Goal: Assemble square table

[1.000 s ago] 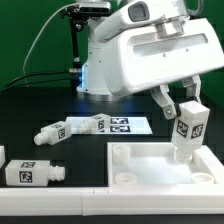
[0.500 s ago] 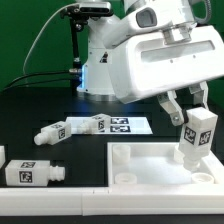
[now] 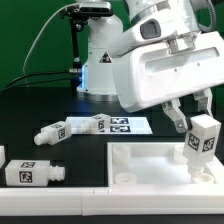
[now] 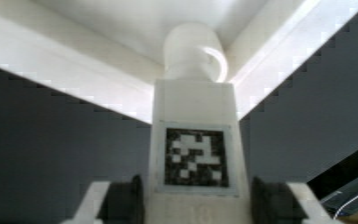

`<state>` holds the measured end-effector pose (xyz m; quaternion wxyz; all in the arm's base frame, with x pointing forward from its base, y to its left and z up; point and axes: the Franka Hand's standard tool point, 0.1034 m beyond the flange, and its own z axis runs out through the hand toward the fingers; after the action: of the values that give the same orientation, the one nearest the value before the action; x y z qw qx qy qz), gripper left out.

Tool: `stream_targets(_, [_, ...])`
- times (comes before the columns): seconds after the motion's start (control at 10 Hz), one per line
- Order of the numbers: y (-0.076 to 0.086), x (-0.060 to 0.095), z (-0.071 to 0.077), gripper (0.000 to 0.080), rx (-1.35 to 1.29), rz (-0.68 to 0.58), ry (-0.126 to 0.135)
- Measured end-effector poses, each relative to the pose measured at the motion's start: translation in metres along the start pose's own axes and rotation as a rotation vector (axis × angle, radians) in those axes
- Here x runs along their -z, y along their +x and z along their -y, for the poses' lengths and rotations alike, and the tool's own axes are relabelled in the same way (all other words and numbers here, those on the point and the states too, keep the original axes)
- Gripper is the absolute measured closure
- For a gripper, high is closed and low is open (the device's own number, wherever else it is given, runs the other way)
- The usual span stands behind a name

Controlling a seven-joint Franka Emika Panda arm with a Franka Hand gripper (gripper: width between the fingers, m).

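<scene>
Exterior view: gripper [image 3: 194, 117] pinching a leg [image 3: 204, 140] has shifted toward that view's right, over a corner of the panel [image 3: 150, 166]. Insertion likely next.

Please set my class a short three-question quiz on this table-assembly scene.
1. True or false: the hand grips a leg above the square panel.
2. How many loose legs lie on the black table? A one; B three; C five.
3. Fill in: the held leg is at the panel's end on the exterior view's ___.
Key: 1 true; 2 B; 3 right.
</scene>
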<state>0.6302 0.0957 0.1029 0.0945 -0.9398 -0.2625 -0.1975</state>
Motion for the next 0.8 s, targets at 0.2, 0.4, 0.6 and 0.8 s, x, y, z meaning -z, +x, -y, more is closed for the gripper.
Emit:
stream_targets(0.2, [0.001, -0.003, 0.000, 0.0515, -0.007, -0.008, -0.006])
stream_targets(0.4, [-0.001, -0.009, 0.001, 0.0515, -0.017, -0.015, -0.014])
stream_targets(0.6, [-0.003, -0.014, 0.001, 0.0515, -0.023, -0.017, -0.020])
stream_targets(0.8, [-0.002, -0.015, -0.002, 0.0515, -0.021, -0.048, -0.058])
